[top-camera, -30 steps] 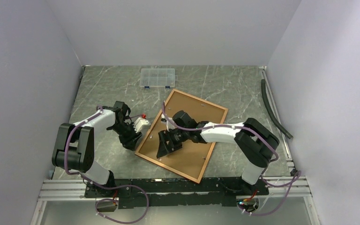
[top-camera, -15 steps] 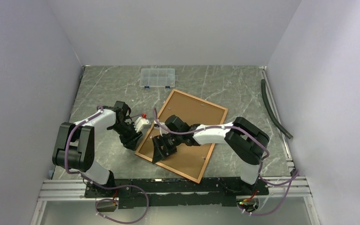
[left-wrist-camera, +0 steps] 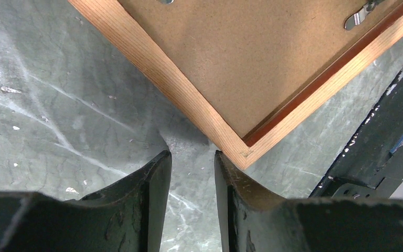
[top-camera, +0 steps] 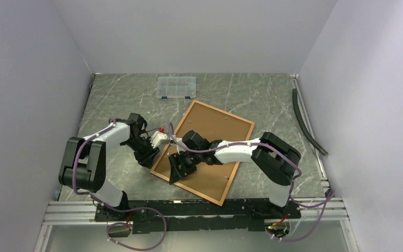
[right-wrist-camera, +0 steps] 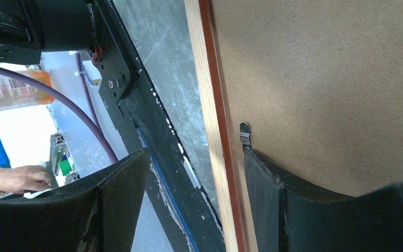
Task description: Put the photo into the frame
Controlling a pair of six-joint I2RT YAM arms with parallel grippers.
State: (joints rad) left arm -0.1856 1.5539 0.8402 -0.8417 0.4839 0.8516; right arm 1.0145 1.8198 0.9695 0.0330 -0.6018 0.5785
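You're looking at the frame (left-wrist-camera: pixel 157 68) lying back-up on the grey marble-pattern table (top-camera: pixel 273 94), turned diagonally in front of the arms. The brown backing board (top-camera: pixel 218 131) is sitting inside its wood-coloured rim. Can't tell from these views where the photo is.

The left gripper (left-wrist-camera: pixel 191 160) is hanging low at the frame's near-left corner. Its jaws are standing partly apart, gripping nothing, with only bare table showing in the gap. The corner is sitting just beside one fingertip (left-wrist-camera: pixel 225 163); can't tell whether they're touching.

The right gripper (right-wrist-camera: pixel 195 155) is reaching across to the frame's near edge, close to that same corner. Its jaws are standing wide and straddling the rim without clamping it. One finger (right-wrist-camera: pixel 126 178) is hanging outside the frame over the table edge and the black base rail (right-wrist-camera: pixel 152 121). The other is resting over the backing board with its tip right at a small metal retaining clip (right-wrist-camera: pixel 245 134).

A second clip (left-wrist-camera: pixel 359 16) is showing in the left wrist view. A clear compartment box (top-camera: pixel 176 87) is sitting right by the frame's far corner, near the back wall.
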